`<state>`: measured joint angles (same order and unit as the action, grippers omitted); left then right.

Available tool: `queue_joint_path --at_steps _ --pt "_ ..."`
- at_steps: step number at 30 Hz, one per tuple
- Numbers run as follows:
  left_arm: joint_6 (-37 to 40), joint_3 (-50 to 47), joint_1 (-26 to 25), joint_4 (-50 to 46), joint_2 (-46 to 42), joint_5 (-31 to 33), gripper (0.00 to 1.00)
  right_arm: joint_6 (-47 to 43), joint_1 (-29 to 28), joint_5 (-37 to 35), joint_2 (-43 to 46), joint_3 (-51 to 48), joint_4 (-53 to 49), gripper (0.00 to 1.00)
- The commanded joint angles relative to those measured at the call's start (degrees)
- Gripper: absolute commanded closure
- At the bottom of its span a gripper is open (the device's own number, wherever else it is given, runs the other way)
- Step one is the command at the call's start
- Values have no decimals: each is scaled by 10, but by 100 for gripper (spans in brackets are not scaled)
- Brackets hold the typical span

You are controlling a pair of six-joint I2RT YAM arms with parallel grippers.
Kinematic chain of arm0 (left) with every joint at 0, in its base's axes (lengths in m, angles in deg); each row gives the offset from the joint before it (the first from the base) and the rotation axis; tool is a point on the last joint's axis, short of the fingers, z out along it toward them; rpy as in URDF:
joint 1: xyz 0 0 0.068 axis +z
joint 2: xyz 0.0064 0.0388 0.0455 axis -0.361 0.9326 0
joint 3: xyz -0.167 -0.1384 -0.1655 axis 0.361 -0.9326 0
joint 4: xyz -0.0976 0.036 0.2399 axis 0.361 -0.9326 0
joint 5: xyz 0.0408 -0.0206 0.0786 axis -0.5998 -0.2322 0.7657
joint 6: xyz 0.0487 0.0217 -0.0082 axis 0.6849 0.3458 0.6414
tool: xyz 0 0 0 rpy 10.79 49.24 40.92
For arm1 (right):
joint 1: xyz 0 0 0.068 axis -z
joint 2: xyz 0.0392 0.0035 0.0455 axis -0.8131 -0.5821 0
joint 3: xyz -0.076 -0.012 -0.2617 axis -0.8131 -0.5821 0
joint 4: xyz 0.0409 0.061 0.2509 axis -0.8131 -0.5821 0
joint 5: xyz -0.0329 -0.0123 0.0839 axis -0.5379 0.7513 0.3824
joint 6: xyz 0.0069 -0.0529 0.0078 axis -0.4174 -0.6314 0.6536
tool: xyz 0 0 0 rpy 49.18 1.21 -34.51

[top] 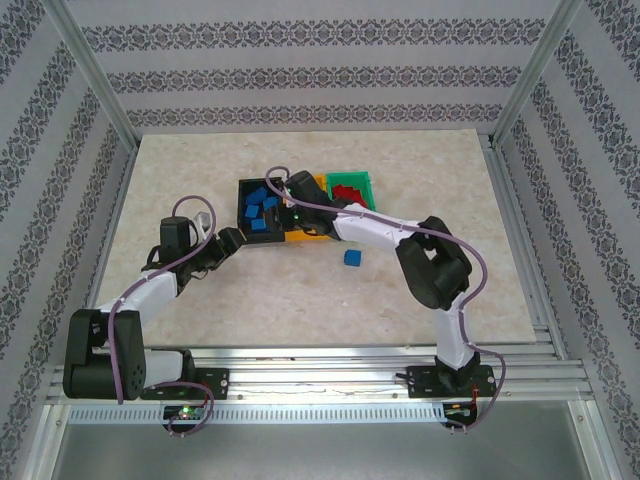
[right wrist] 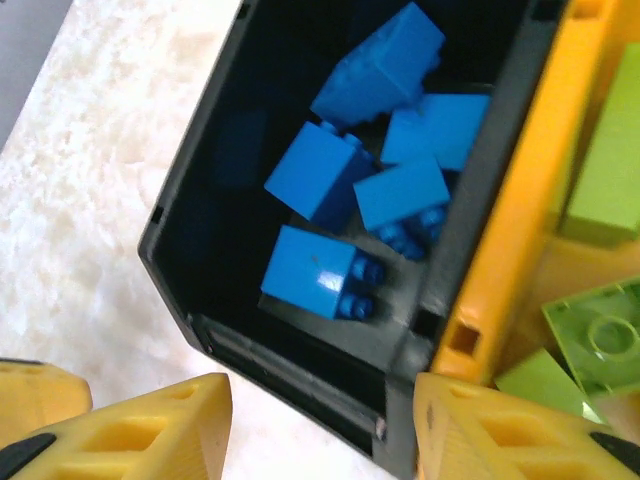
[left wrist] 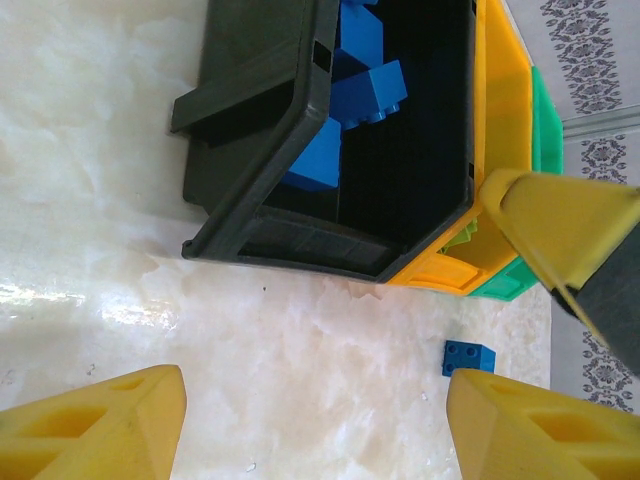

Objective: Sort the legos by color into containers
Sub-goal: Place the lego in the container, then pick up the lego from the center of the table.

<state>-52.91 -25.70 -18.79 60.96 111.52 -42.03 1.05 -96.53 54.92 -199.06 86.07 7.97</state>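
Closest to us, the left gripper [left wrist: 315, 410] stands released, nothing between its yellow fingers, low over the table [left wrist: 120, 250] just short of the black bin [left wrist: 250, 120]. The right gripper [right wrist: 320, 425] is likewise spread and empty over one end wall of that bin. The orange-yellow bin [right wrist: 510, 220] touches the black one, with the green bin [top: 352, 180] beyond it. We see blue legos [right wrist: 320, 275] in the black bin, lime legos [right wrist: 600, 170] in the orange-yellow, red legos [top: 345, 192] in the green. A loose blue lego [left wrist: 468, 357] sits on the table.

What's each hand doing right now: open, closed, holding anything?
Left hand: open, nothing held, just short of the black bin.
Right hand: open, nothing held, at the black bin's rim.
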Motion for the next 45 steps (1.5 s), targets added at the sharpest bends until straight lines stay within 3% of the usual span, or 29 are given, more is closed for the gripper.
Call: queue_joint_path --at_steps 1,10,19,37,45 --pt "8 2 -1 4 3 -5 30 -6 4 -21 61 -42 17 49" --pt "7 2 -1 16 14 -3 30 9 11 -74 164 -189 32 48" --pt "5 6 -5 24 26 -5 31 19 29 -101 231 -276 19 48" --pt "-1 5 -21 43 44 2 31 31 52 -166 322 -390 -40 45" --pt "-4 9 -25 57 58 -1 31 28 56 -180 288 -381 -60 40"
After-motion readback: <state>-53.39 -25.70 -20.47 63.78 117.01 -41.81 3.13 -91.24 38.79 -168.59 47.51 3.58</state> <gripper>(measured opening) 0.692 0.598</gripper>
